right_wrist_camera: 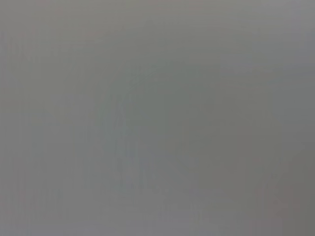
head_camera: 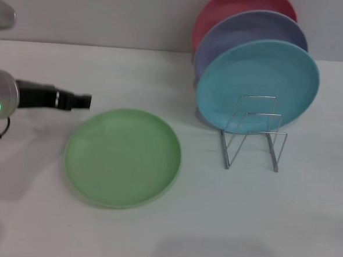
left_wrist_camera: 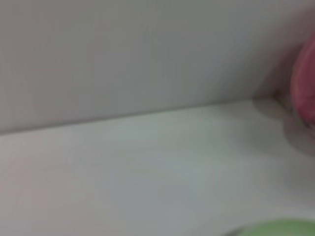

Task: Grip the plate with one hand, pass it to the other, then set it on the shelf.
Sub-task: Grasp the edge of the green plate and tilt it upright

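The light green plate [head_camera: 123,157] lies flat on the white table, left of centre. Its edge also shows in the left wrist view [left_wrist_camera: 280,229]. My left gripper [head_camera: 83,101], on the arm with the green light, hovers just beyond the plate's far left rim, pointing right. It holds nothing. The silver wire shelf [head_camera: 253,133] stands to the right of the plate, with its front slots empty. My right arm is out of the head view, and the right wrist view shows only plain grey.
A light blue plate [head_camera: 258,84], a lavender plate [head_camera: 253,34] and a pink plate [head_camera: 243,7] stand upright in a row behind the shelf's front loops. The pink plate [left_wrist_camera: 306,83] also shows in the left wrist view. A wall runs along the table's back.
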{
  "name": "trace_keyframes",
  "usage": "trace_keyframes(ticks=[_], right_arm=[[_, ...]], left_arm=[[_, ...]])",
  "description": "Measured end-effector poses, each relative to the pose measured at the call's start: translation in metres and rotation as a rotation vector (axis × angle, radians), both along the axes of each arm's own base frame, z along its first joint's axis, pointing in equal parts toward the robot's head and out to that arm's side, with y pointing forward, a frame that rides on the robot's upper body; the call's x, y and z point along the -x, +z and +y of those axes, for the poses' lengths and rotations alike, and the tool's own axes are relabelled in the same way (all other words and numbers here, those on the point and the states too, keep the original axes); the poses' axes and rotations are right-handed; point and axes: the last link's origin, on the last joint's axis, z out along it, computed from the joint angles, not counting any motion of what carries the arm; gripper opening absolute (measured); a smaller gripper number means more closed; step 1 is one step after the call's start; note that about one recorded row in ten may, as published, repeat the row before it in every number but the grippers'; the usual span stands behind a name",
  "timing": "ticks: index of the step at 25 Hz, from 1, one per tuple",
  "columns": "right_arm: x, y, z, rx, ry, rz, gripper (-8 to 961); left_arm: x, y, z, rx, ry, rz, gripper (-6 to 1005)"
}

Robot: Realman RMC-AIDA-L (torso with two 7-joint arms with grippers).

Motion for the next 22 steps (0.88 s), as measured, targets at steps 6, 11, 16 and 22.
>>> trace_keyframes(ticks=[6,11,16,22], right_arm=[[0.001,0.0,0.002,0.002,0.003,0.0,808],[0.001,0.0,0.004,0.006,0.001,0.002,808],[0.001,-0.001,0.005,0.009,0.0,0.004,808],[0.0,-0.001,0.005,0.013,-0.007,0.006,809]], left_arm=[[0.016,-0.014,-0.004,0.06,0.057,0.016,796],[0.027,-0.027,-0.005,0.105,0.095,0.027,788],[0.032,-0.034,-0.003,0.132,0.117,0.036,781],[0.034,-0.039,-0.001,0.152,0.121,0.046,772]])
